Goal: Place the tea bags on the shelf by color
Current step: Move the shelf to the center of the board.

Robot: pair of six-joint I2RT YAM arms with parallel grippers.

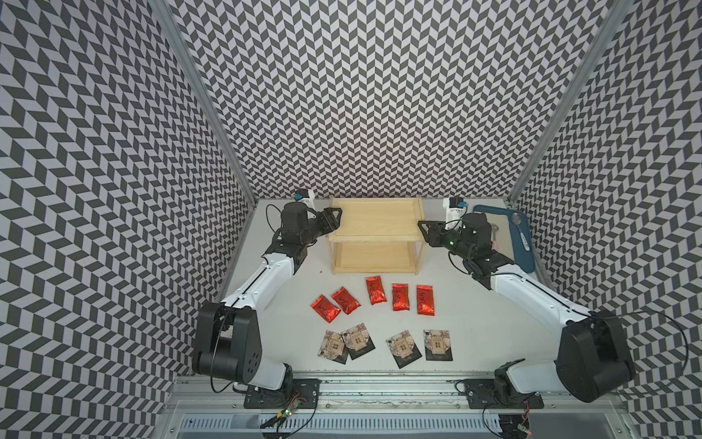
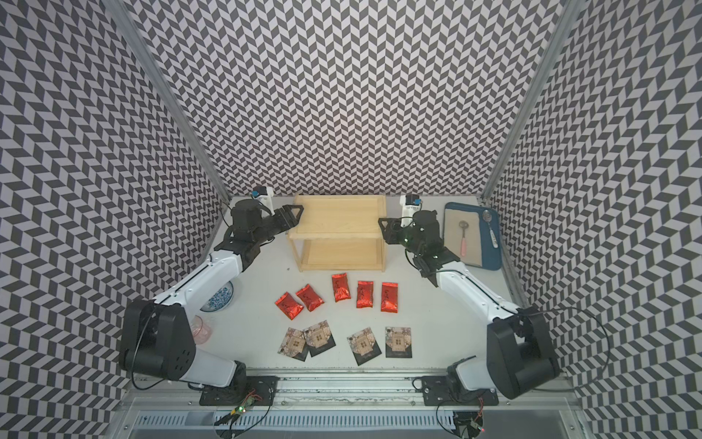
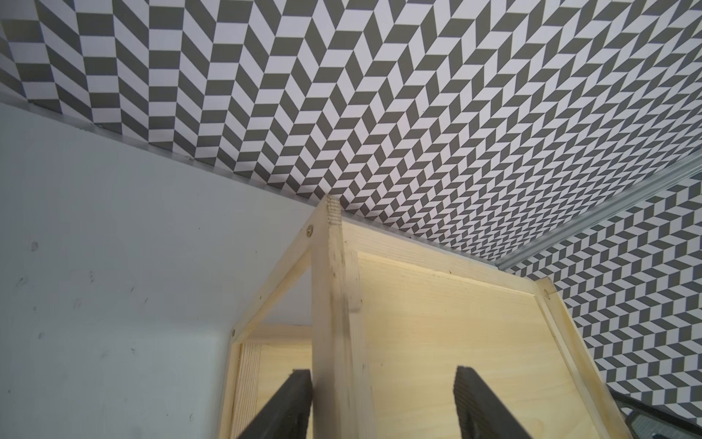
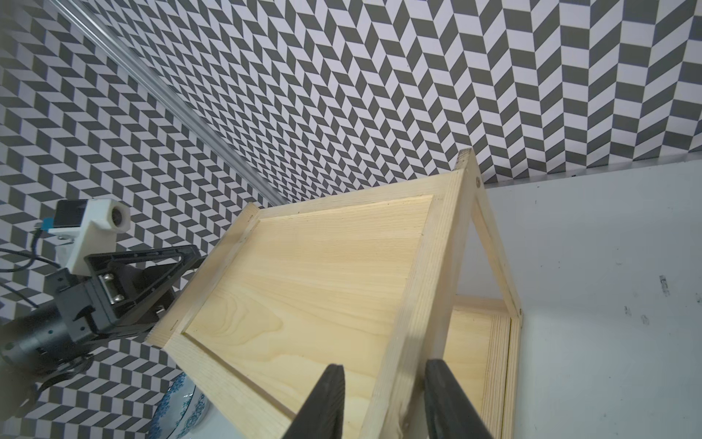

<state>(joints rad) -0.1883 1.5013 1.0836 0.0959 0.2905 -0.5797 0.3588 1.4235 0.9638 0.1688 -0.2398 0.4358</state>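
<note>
Both half-open, gripping nothing — left tool point(image 1: 337, 218) and right tool point(image 1: 423, 232) straddle short rims of the shelf point(image 1: 376, 220); long axis left-to-right.

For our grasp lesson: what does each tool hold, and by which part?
Nothing is clamped yet. The left tool and right tool each straddle a side rim of the shelf top board, jaws not closed on it.
</note>
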